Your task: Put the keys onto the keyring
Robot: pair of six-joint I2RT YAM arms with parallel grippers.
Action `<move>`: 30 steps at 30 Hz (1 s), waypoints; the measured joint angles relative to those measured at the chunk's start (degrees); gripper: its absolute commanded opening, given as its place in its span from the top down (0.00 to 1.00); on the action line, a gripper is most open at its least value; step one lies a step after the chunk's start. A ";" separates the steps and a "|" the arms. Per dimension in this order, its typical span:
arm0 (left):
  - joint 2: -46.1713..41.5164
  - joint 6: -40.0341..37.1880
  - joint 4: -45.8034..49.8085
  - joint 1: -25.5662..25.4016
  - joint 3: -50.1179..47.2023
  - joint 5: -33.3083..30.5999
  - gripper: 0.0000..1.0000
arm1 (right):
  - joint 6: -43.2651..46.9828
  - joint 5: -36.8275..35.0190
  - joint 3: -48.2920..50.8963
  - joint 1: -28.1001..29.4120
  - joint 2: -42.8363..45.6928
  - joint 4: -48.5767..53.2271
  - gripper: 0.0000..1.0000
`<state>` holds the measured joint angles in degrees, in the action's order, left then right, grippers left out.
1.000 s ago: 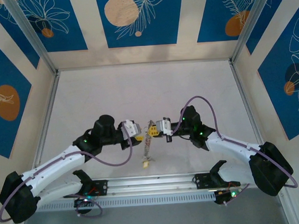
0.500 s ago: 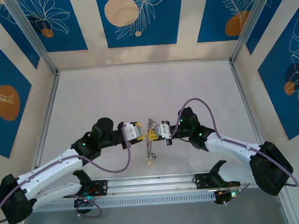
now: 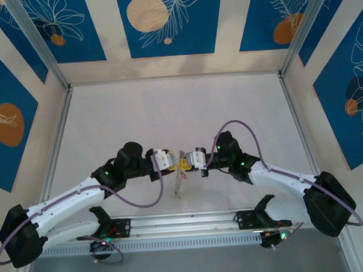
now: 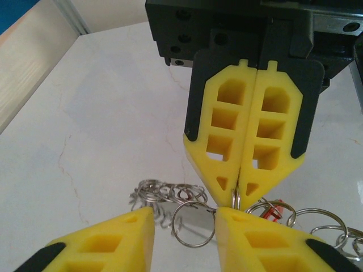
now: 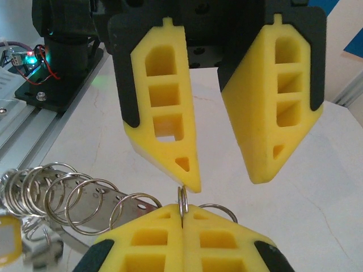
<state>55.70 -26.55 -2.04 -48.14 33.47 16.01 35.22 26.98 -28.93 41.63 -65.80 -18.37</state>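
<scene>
Threading is judged unfinished: a wire ring (image 5: 182, 198) is pinched by the closed right gripper (image 5: 182, 214), with the left gripper (image 5: 226, 180) held open just beside it.

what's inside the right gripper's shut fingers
A thin metal ring pokes out edge-on from the shut right gripper. Its pinched part is covered by the fingers.

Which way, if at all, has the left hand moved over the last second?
Hardly at all. The left hand has stayed beside the right hand, only turning slightly.
</scene>
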 measured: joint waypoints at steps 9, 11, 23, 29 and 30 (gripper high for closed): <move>1.88 -0.66 0.13 0.00 0.20 0.42 0.62 | 0.02 -1.36 0.00 0.07 0.00 1.68 1.00; 2.51 -0.66 0.11 0.00 0.39 0.44 0.64 | 0.02 -1.60 0.00 0.07 0.00 1.92 1.00; 3.93 -1.09 1.81 0.00 1.73 1.73 0.60 | 0.02 -2.43 0.04 0.07 0.00 2.62 1.00; 1.70 -2.05 4.09 -0.13 1.73 1.60 0.56 | -0.02 -2.78 0.04 0.15 0.00 2.01 1.00; 1.38 -2.16 4.50 -0.37 1.73 1.79 0.56 | -0.07 -2.99 0.04 0.15 0.00 1.51 1.00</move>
<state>57.08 -28.71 2.46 -48.51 35.20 17.80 35.16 23.99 -28.88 41.78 -65.80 -16.86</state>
